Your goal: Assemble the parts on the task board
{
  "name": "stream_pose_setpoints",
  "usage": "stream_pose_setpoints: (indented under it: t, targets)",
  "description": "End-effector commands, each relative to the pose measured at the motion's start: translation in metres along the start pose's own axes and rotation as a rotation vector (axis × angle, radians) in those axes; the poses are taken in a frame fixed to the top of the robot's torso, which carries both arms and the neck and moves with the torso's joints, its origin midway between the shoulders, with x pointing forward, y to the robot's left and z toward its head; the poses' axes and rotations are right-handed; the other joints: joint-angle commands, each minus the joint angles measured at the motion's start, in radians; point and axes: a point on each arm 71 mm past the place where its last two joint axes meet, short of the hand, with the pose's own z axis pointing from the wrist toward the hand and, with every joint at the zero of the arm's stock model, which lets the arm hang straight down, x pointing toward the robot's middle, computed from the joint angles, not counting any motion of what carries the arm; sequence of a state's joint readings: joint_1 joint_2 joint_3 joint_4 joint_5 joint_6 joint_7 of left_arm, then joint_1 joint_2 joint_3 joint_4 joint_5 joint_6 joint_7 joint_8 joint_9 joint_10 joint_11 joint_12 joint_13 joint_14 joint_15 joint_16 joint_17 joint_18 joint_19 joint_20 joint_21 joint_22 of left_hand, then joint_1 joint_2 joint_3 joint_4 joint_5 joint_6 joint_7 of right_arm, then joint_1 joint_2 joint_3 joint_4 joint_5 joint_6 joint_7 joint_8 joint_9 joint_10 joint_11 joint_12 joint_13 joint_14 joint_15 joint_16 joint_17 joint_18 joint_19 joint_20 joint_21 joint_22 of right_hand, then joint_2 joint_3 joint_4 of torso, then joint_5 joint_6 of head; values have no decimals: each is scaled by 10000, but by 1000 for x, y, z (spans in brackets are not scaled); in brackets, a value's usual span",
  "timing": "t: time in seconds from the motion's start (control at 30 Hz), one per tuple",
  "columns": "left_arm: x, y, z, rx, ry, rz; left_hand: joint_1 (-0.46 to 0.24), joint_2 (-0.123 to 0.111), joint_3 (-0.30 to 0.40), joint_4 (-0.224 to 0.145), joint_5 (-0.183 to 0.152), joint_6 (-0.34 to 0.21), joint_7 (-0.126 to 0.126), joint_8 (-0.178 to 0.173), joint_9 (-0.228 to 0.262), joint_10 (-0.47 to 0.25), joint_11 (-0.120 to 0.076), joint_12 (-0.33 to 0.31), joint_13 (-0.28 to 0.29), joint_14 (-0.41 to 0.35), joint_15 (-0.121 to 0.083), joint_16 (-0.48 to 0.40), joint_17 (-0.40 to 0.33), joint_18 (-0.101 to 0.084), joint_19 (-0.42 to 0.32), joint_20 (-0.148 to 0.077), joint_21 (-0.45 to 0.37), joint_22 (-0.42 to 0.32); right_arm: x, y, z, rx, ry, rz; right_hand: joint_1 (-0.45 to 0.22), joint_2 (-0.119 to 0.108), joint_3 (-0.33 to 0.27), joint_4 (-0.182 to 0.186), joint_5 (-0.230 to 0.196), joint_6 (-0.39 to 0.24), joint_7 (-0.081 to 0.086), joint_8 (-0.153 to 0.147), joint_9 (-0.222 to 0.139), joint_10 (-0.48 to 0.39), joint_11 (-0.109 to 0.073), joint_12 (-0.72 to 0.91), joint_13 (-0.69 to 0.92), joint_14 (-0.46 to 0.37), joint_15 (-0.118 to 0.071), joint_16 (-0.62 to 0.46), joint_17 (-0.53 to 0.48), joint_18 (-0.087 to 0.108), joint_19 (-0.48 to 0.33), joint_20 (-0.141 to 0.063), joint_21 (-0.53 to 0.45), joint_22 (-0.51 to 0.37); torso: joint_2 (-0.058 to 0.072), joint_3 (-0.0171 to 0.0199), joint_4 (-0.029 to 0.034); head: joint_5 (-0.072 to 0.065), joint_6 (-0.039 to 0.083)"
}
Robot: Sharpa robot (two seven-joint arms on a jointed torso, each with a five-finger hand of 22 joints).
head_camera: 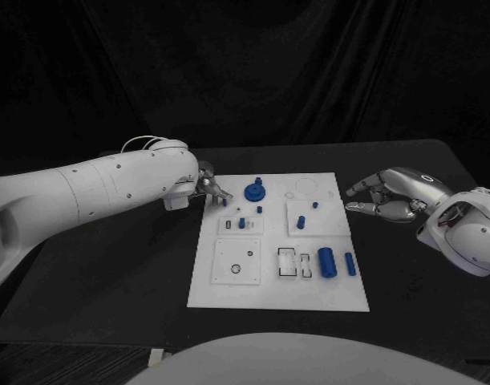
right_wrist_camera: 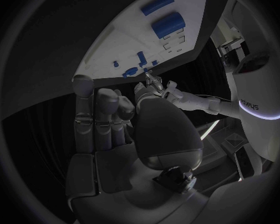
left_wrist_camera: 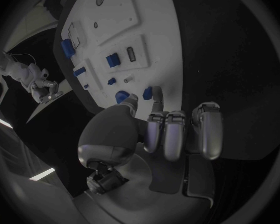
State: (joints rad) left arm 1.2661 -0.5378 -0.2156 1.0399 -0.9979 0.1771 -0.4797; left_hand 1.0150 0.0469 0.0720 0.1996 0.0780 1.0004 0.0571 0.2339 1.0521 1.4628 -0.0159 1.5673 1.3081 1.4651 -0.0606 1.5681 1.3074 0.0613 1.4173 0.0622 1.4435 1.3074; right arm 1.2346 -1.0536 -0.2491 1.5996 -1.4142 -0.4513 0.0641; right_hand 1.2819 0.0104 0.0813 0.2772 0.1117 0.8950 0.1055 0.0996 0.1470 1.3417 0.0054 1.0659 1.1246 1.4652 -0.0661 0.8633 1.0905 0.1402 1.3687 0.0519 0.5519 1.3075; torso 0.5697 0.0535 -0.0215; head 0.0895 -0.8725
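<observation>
Head view shows the white task board (head_camera: 279, 297) lying in the middle of the black table (head_camera: 106, 281), with small blue parts spread over it. A blue round part with a peg (head_camera: 255, 191) stands near the board's far left corner, close to the left hand (head_camera: 208, 188). Two short blue pegs (head_camera: 300, 221) stand further right, and a larger blue cylinder (head_camera: 327, 262) lies near the board's near right side with a slimmer blue bar (head_camera: 350, 264) just beside it.

The left hand reaches over the board's far left corner. From the left wrist camera, its fingers (left_wrist_camera: 177, 134) are curled down toward the board edge, with the tips near a small blue piece (left_wrist_camera: 147, 92); whether they pinch it I cannot tell.

The right hand (head_camera: 389, 195) hangs off the board's right edge, over the bare table, apart from every part. Its fingers are bent loosely inward but spread from the thumb, and it holds nothing. The right wrist camera shows those fingers (right_wrist_camera: 96, 114) standing apart with the board (right_wrist_camera: 115, 45) beyond them, the large blue cylinder (right_wrist_camera: 167, 24) and bar (right_wrist_camera: 156, 4) lying on its far portion.
</observation>
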Motion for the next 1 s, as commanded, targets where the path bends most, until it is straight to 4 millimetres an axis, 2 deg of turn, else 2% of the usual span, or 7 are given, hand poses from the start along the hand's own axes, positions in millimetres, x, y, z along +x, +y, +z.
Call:
stream_pose_setpoints:
  t: [0.03,0.13,0.2,0.33,0.87,1.0]
  targets:
    - [2,-3,1,268,147,62,184,13,31,-116,178,-83,-4,-57,35,1080,69,35,2627,1057,87,27,2634,-106,-84,-15,-55,1317,0,0,0,39,-53,-4,66,62,11,33,67,91,4,-55,-14,-33,-6,-46,-19,234,71,30,6,44,103,-1,14,12,1,-1,-14,4,-2]
    - [2,-3,2,274,149,58,226,33,39,-147,274,-84,-2,-68,49,1080,68,35,2627,1057,89,27,2634,-104,-92,-11,-65,1317,1,0,0,48,-45,-3,66,62,11,33,67,91,4,-55,-14,-33,-6,-46,-19,234,71,30,6,44,103,-1,14,12,5,-1,-8,-16,-2]
    - [2,-3,2,276,151,56,341,67,66,-238,513,-96,-3,-100,75,1080,71,35,2627,1057,92,27,2634,-102,-99,-5,-78,1326,1,0,0,58,-37,-3,66,62,11,33,67,91,4,-55,-14,-33,-6,-46,-19,234,71,30,6,44,103,-1,14,12,6,-1,-8,-26,-2]
    - [2,-3,3,288,138,48,469,112,115,-330,708,-120,-5,-139,91,1080,71,35,2627,1057,93,27,2634,-99,-111,-2,-95,1330,1,-1,-1,108,19,1,74,68,14,34,77,108,5,-52,-13,-36,-3,-58,-31,233,72,20,-2,46,102,0,-2,11,7,0,-4,-83,-2]
    - [2,-6,5,363,141,55,650,171,201,-463,971,-156,-9,-200,110,1080,71,35,2627,1057,97,27,2634,-88,-147,3,-135,1322,2,-1,0,153,79,7,79,71,16,34,82,120,5,-50,-12,-41,-1,-71,-42,229,74,-10,-23,49,98,0,-27,7,4,-3,-3,-171,-2]
    - [2,-6,6,436,100,28,872,204,342,-650,1451,-167,-27,-252,127,1080,57,35,2627,1057,86,27,2634,-86,-153,-6,-151,1339,3,-1,0,178,101,14,86,75,20,32,87,128,6,-49,-12,-43,0,-75,-47,228,75,-14,-25,49,97,1,-36,6,6,-3,-11,-176,-2]
